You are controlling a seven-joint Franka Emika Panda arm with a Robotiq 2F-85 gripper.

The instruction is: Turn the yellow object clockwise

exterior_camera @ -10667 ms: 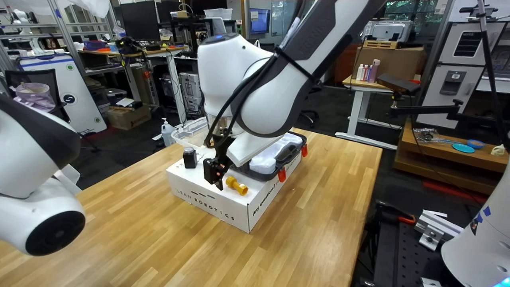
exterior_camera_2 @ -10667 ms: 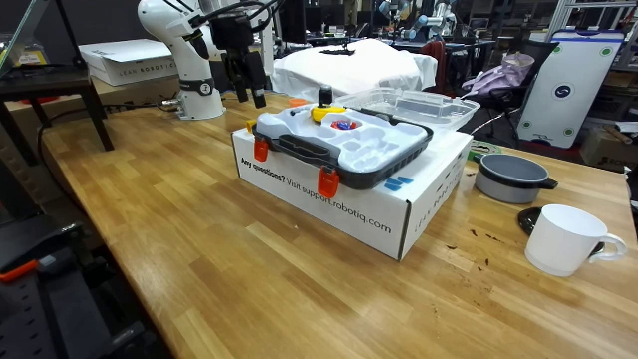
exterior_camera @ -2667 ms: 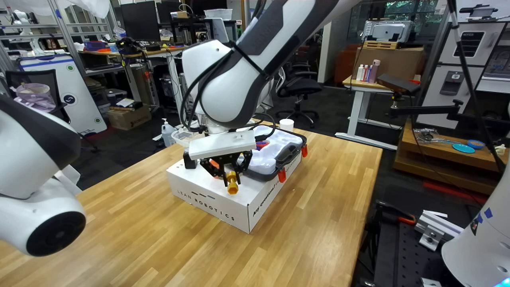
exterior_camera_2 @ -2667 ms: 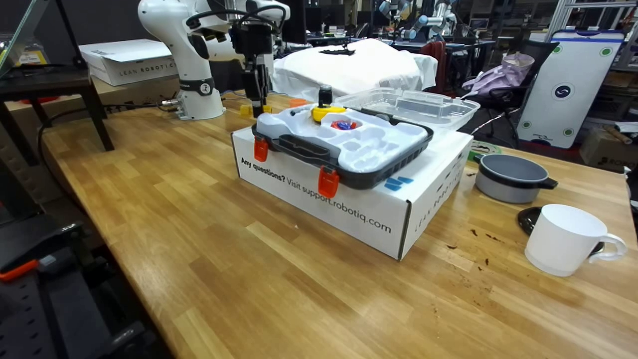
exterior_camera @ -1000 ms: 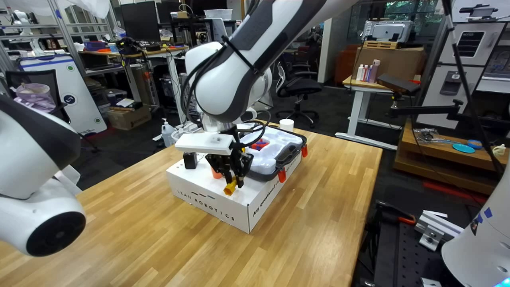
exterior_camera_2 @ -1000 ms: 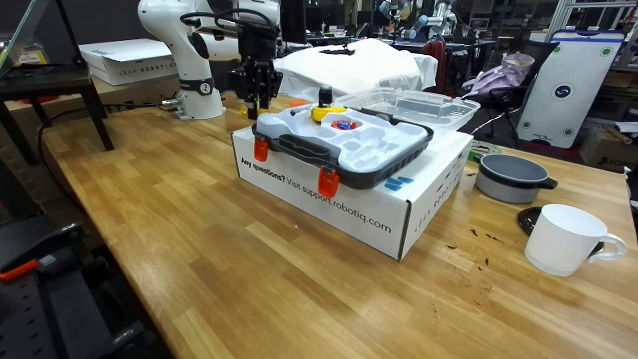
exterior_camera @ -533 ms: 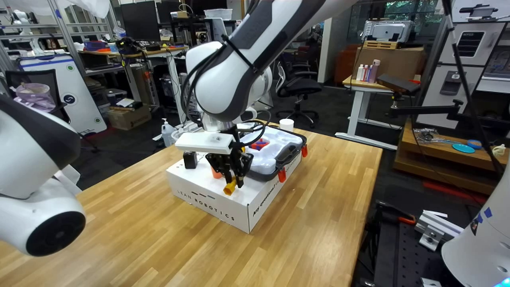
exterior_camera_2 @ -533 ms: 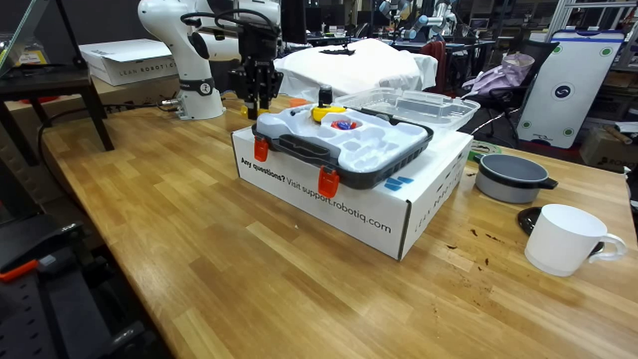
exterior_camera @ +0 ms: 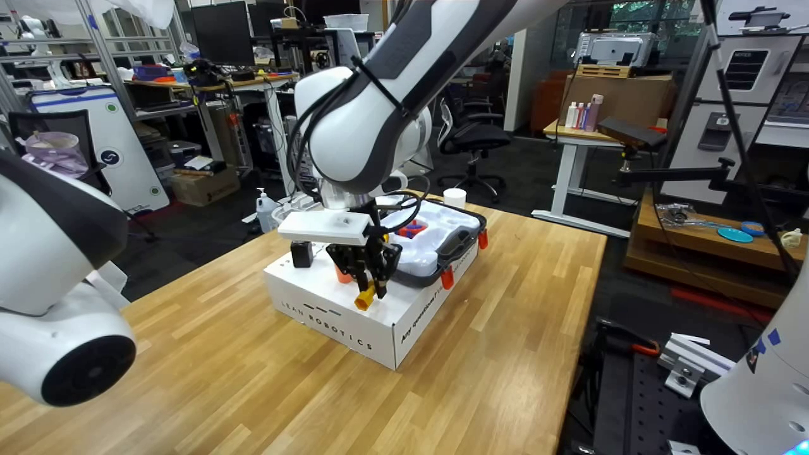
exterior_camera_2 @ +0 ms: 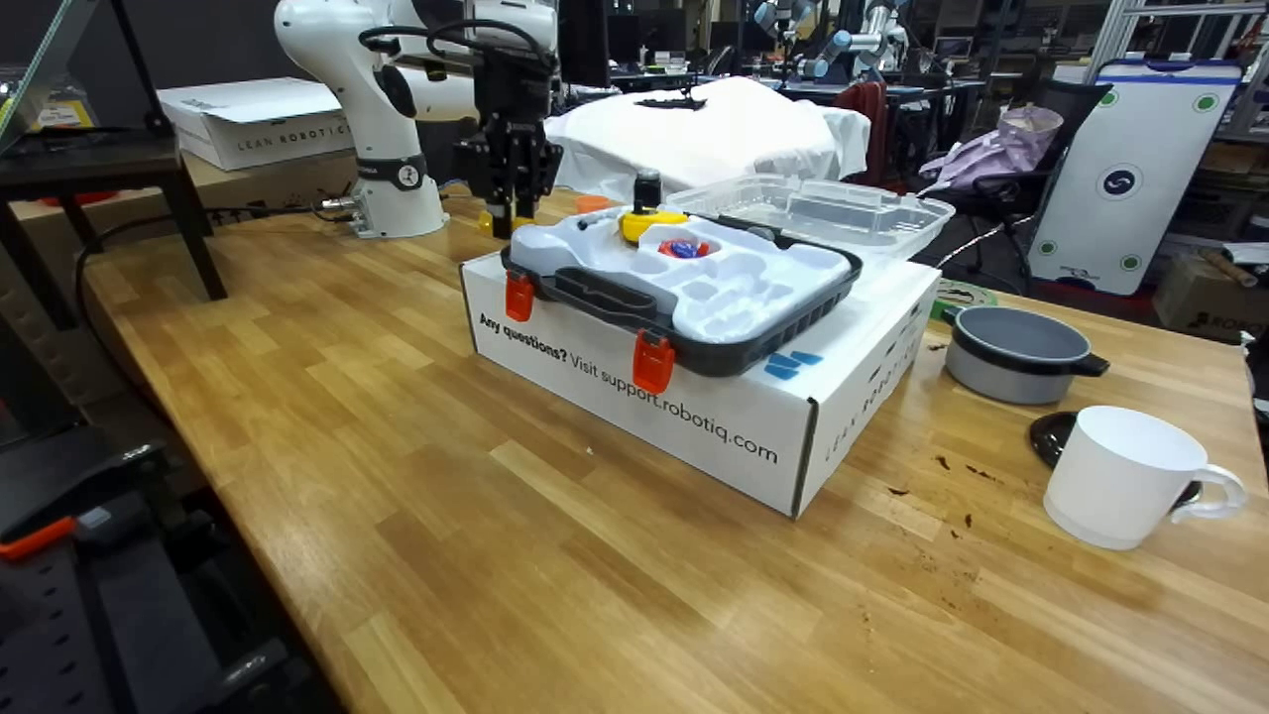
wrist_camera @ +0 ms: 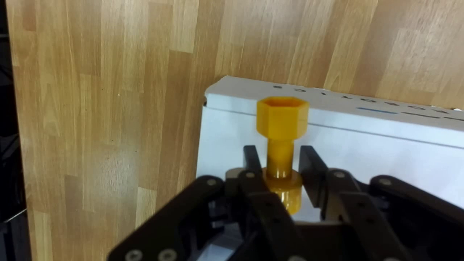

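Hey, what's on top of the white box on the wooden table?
An open case with a clear lid, a small orange piece and a black container. The end effector holds the yellow hex-ended piece over the white box. Anything under the case is covered.

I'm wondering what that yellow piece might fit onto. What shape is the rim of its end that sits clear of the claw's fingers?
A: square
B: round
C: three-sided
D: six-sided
D: in the wrist view, that end of the yellow piece, clear of the fingertips, shows flat faces and a rim with six corners.
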